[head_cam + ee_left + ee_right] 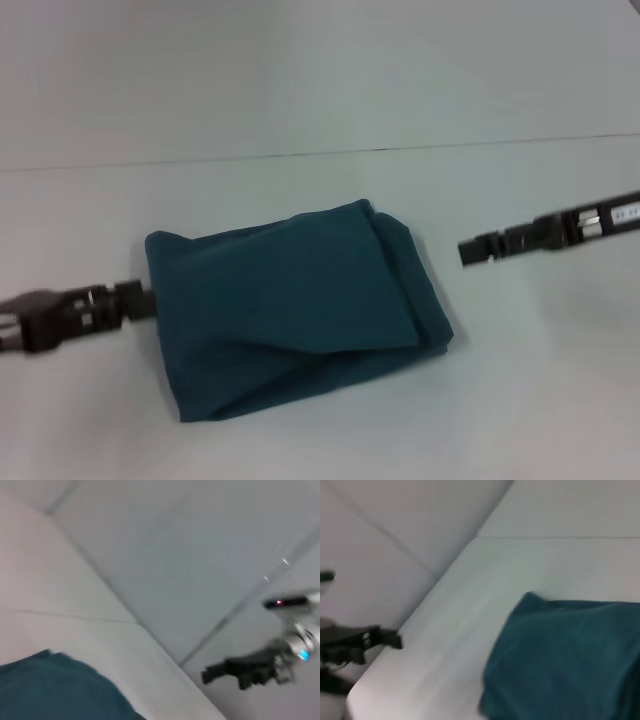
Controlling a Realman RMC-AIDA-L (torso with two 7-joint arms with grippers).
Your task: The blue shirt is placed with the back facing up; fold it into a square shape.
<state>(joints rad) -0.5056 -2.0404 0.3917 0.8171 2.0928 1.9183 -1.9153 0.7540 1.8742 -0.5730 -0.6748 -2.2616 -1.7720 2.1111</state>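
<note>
Head view: blue shirt (300, 310) folded into a thick, roughly square packet, lying at centre frame on the counter (320, 120), slightly tilted so its upper right corner sits higher than the left. Dark teal fabric, plain, no lettering showing. Top layer smooth across the middle, with a diagonal crease toward the lower left. Right side doubled over into a rounded flap; lower edge showing stacked layers, a little uneven.

Left gripper (146, 300) at the left edge of the frame, tip right at the packet's left side, but held well above the cloth; fingers hidden at that spot, open or clenched impossible to tell. Right gripper (468, 251) at the right of the frame, well clear of the shirt's right edge and pointing toward it; finger state likewise impossible to tell.

Counter pale grey-white, matte, with a thin dark seam running across the upper part of the frame.

Left wrist view: a corner of the teal cloth (55, 690) in the lower left, pale surface beyond it, and the other arm's dark gripper (210, 672) at the lower right, against pale panels with thin joints.

Right wrist view: the packet (565, 660) filling the lower right, edge rounded and layered; the other arm's gripper (395, 640) at the middle left, off the counter's edge.
</note>
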